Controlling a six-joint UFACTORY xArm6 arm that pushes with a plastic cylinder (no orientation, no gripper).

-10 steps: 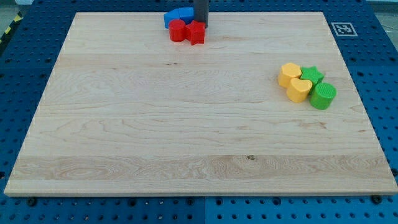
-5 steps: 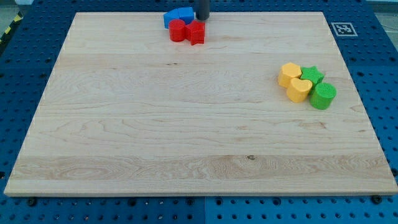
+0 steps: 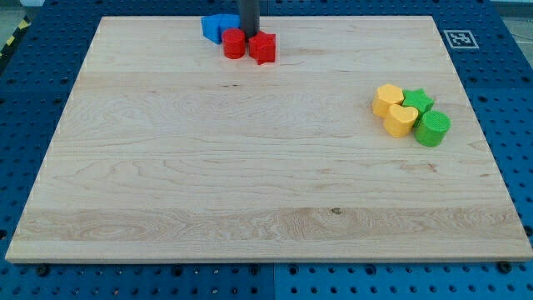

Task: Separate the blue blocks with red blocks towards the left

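Note:
Near the board's top edge, left of centre, blue blocks [image 3: 218, 27] lie together; their shapes are hard to make out. A red cylinder [image 3: 234, 44] touches them on their lower right. A red star-like block [image 3: 262, 48] sits just right of the cylinder. My tip [image 3: 248, 34] stands at the top of the view, right against the blue blocks' right side and just above the gap between the two red blocks.
At the view's right sits a tight cluster: two yellow blocks [image 3: 387, 99] [image 3: 400, 120], a green star [image 3: 418, 102] and a green cylinder [image 3: 432, 128]. A fiducial marker [image 3: 458, 38] is at the board's top right corner. The board [image 3: 250, 183] lies on a blue perforated table.
My tip has moved left along the top edge. The blue blocks and the red cylinder have slid left with it; the red star has barely moved.

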